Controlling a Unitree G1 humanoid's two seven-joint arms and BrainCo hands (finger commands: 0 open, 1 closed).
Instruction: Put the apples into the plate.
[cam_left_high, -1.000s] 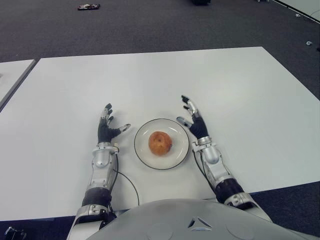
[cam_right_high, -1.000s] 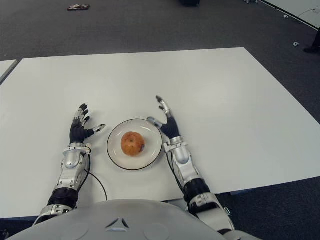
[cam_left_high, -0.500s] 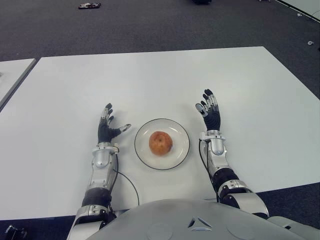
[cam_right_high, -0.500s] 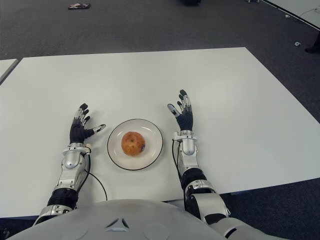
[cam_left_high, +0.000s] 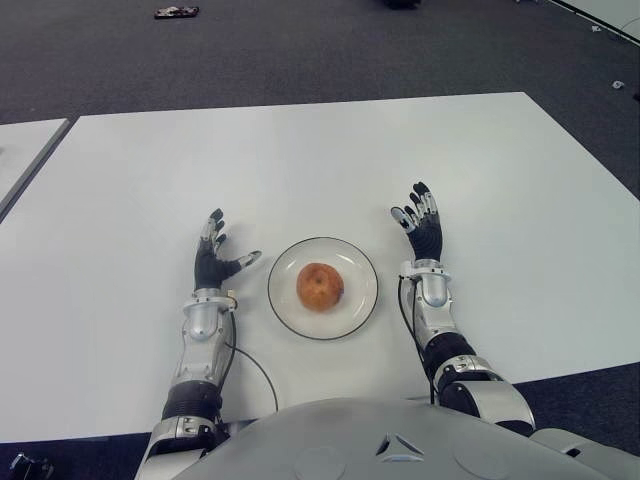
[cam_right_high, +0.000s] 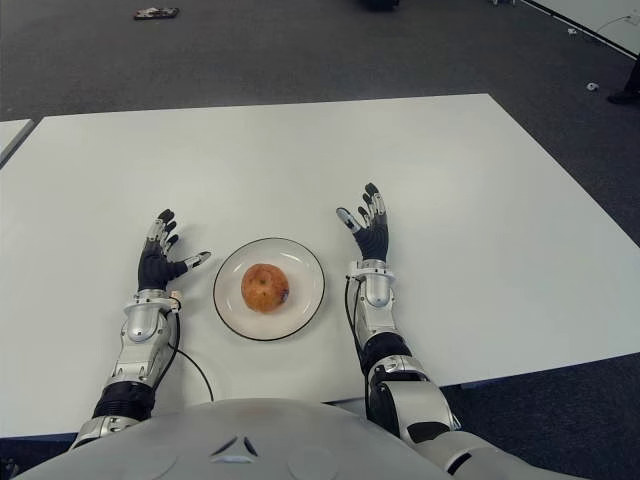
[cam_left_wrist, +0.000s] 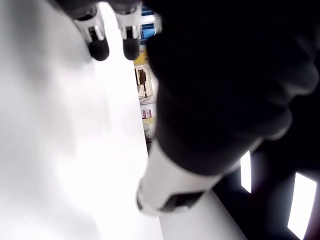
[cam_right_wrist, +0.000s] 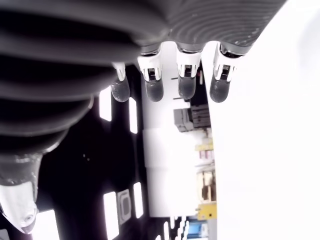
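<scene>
Apple (cam_left_high: 320, 287) on plate (cam_left_high: 357, 312) — task apparently complete. Right hand (cam_left_high: 421, 228), withdrawn to plate's 3 o'clock, fingers spread, empty; left hand (cam_left_high: 214, 258) at 9 o'clock, likewise empty.

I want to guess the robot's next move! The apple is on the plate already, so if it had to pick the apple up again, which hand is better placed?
Probably either: the apple sits mid-plate, with the left hand and right hand open on opposite sides. The left hand looks slightly nearer the rim, its thumb pointing toward it, so left by a little.
</scene>
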